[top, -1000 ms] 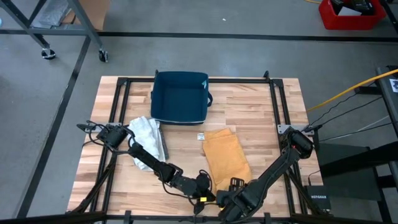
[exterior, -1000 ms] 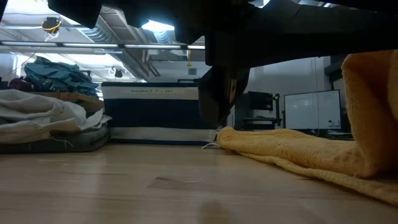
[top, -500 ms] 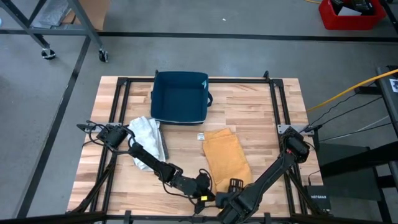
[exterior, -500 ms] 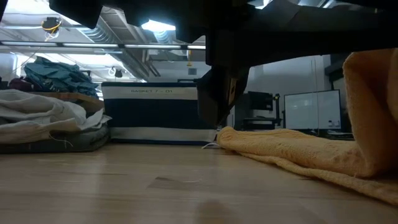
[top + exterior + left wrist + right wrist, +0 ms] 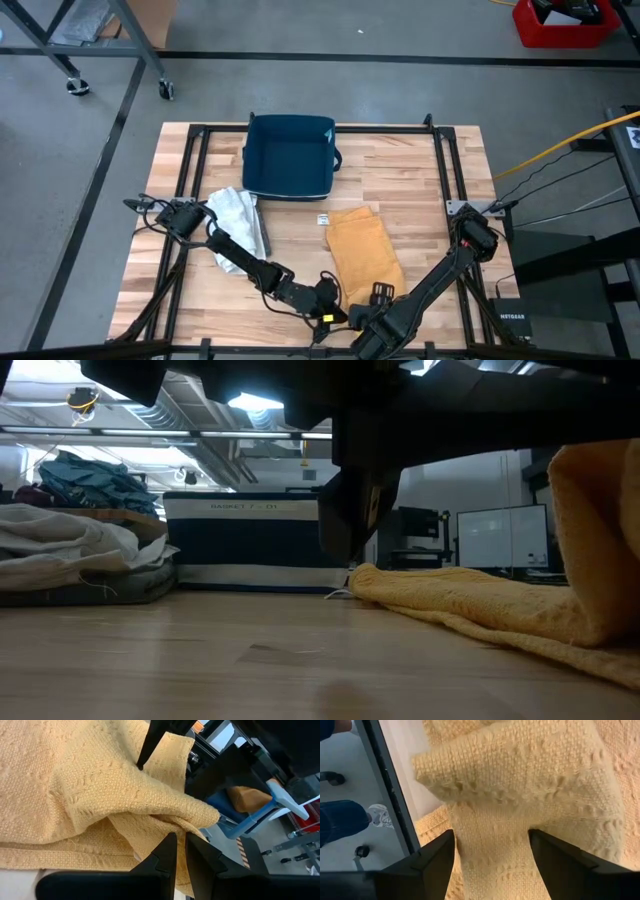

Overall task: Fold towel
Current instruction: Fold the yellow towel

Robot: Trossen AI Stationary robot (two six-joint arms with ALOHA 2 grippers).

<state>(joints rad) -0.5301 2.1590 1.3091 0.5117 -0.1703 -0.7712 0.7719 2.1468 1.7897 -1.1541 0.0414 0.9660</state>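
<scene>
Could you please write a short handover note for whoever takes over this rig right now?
Left gripper: shut on the near edge of the yellow towel, as its wrist view shows.
Right gripper: fingers spread wide around a bunched fold of the same towel, at the near right edge; a firm hold is not clear.
The towel lies on the wooden table in front of the blue basket, already in a narrow folded shape, its near end lifted in the low view.
A white cloth lies beside the left arm.
Left to do: complete the fold, release, pull both arms back.
</scene>
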